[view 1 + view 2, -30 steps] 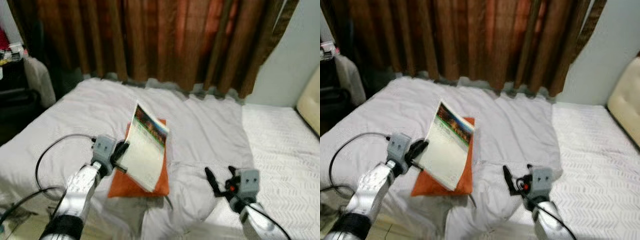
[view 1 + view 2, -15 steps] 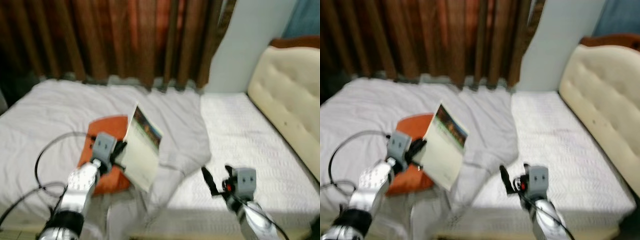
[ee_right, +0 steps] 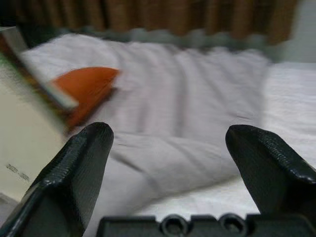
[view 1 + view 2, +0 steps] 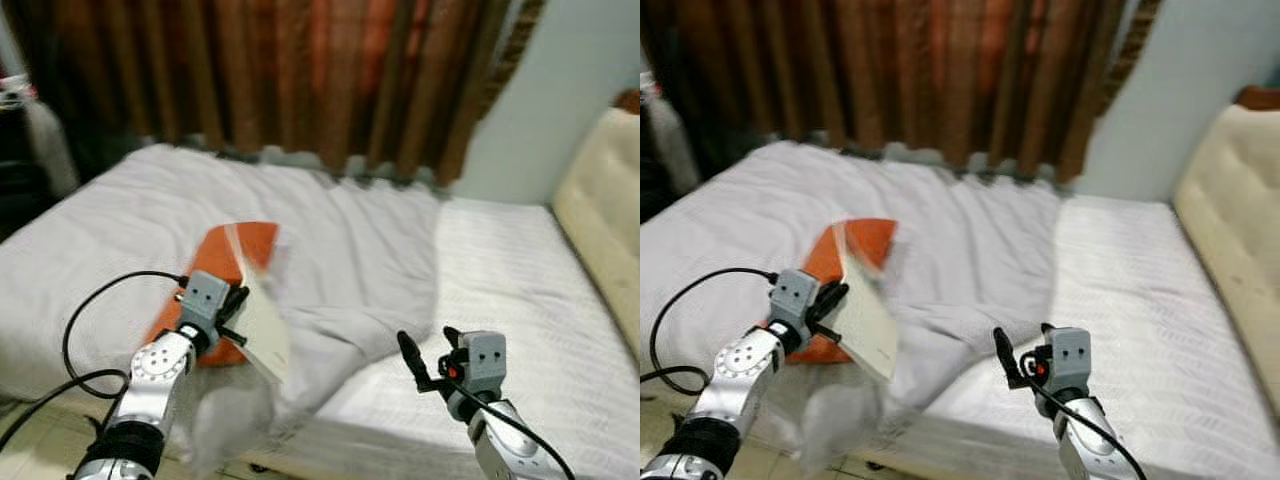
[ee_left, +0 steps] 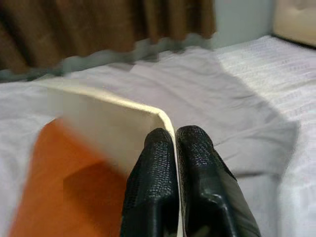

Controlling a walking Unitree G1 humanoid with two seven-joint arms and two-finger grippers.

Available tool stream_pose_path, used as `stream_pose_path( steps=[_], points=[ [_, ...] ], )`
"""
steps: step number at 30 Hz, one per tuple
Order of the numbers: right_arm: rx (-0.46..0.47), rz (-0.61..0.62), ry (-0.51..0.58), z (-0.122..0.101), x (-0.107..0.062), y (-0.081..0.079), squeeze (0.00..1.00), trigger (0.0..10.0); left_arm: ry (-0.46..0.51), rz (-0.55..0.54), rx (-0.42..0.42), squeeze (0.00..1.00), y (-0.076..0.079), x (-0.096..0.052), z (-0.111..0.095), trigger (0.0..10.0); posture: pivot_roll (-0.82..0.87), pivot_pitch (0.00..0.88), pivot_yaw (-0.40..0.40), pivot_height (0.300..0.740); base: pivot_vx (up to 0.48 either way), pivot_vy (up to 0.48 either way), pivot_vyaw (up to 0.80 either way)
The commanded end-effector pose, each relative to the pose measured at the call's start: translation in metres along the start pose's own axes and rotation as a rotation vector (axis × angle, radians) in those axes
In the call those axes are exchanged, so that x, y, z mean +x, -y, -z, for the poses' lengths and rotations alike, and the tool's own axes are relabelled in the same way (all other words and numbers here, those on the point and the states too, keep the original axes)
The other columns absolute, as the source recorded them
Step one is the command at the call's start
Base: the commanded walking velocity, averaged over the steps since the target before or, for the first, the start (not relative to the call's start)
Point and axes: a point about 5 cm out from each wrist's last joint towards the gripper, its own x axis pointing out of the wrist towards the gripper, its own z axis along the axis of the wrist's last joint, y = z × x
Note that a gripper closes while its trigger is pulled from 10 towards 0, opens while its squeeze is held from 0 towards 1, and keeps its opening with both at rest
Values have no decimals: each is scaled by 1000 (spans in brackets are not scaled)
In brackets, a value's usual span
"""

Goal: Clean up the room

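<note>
view swung back toward curtain (image 4: 300,80) since half a second ago; left gripper (image 4: 232,312) still clamps book (image 4: 262,325) above orange pillow (image 4: 215,285); right gripper (image 4: 425,362) spread, empty; book lifted, awaiting placement.

The left arm reaches forward over the bed's near edge, its end effector (image 5: 175,148) clamped on what looks like a blurred booklet (image 4: 262,325). The right arm is raised near the bed's near edge, its end effector (image 3: 170,148) spread wide, holding nothing.
</note>
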Motion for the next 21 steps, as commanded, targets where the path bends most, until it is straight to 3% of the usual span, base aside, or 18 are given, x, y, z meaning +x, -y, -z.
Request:
stream_pose_path(
  steps=[1,11,19,21],
  points=[
    [-13,32,-12,2,-4,9,0,10000,68,34,21,0,8,11,-16,10000,-44,5,-61,740,334,-341,0],
    [-7,28,-15,3,-6,8,0,10000,80,38,29,0,6,13,-19,10000,-50,2,-57,740,332,-343,0],
    [-7,28,-24,4,-6,7,0,10000,85,51,34,0,8,17,-22,10000,-56,3,-52,740,332,-343,-785],
    [-15,30,-25,5,-5,7,0,10000,84,43,34,0,7,18,-23,10000,-58,3,-51,740,330,-345,0]
  ],
)
